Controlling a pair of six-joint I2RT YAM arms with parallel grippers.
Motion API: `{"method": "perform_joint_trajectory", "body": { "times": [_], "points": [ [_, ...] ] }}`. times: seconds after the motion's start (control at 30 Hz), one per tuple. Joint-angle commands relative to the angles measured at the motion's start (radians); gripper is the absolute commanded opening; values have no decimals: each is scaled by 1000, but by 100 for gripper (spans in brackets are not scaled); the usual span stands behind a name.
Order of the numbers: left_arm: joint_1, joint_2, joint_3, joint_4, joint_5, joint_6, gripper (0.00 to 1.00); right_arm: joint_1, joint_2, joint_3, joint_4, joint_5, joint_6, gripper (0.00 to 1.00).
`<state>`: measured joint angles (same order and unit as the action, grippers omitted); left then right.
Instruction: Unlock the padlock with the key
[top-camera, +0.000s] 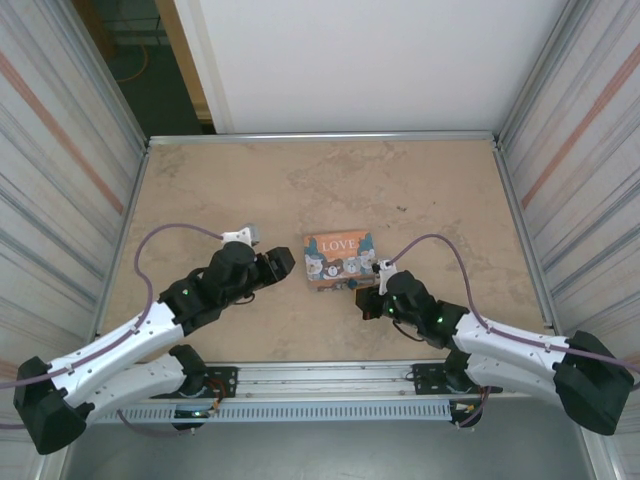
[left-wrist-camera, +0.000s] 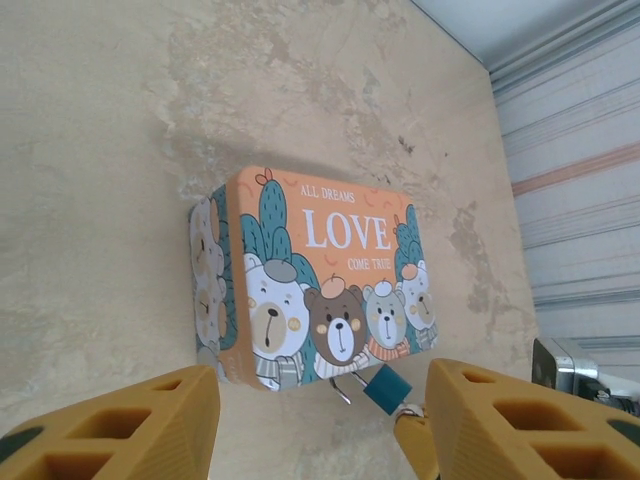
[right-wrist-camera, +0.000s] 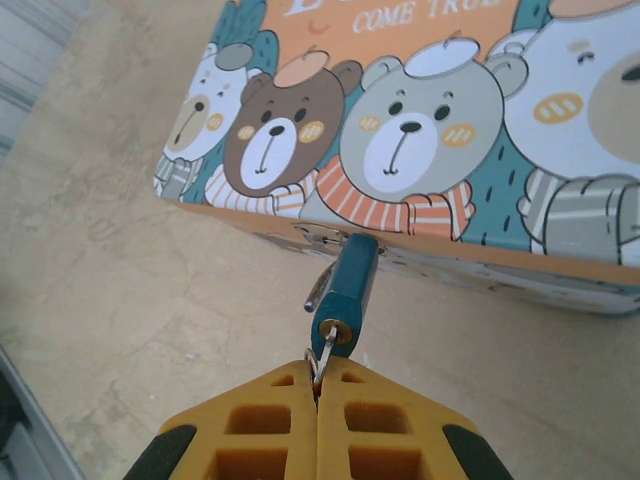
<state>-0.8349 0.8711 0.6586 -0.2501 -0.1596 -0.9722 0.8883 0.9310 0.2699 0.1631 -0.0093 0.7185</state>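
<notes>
Beige marbled table (top-camera: 420, 190) with ribbed metal walls on the left and right and a plain white wall at the far end. On the near right, the right claw (right-wrist-camera: 318, 385) is pinched tight on the key (right-wrist-camera: 322, 354). Only a sliver of silver shows between the yellow fingertips and the lock. The key sits in the keyhole of the padlock (right-wrist-camera: 347, 295), so the little teal lock is right off the tip of that claw, tilted. Its shackle reaches up to the clasp on the near side of the box (right-wrist-camera: 420, 150). The lid's down, so I can't tell what's in it. The left claw (top-camera: 284, 262) is just left of the box, spread wide with nothing in it.
</notes>
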Motion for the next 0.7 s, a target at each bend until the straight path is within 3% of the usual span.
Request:
{"method": "perform_joint_trajectory", "body": {
  "times": [0.0,0.2,0.57,0.67],
  "points": [
    [5,-16,35,-31,-47,38,57,-15,24,2,-5,-38,106,0],
    [6,-17,35,-41,-54,36,59,-45,123,-19,48,-23,202,0],
    [17,-21,27,-46,-55,36,60,-90,189,-18,40,-20,207,0],
    [19,-18,26,-46,-54,36,60,-100,207,-18,41,-26,194,6]
  ]
}}
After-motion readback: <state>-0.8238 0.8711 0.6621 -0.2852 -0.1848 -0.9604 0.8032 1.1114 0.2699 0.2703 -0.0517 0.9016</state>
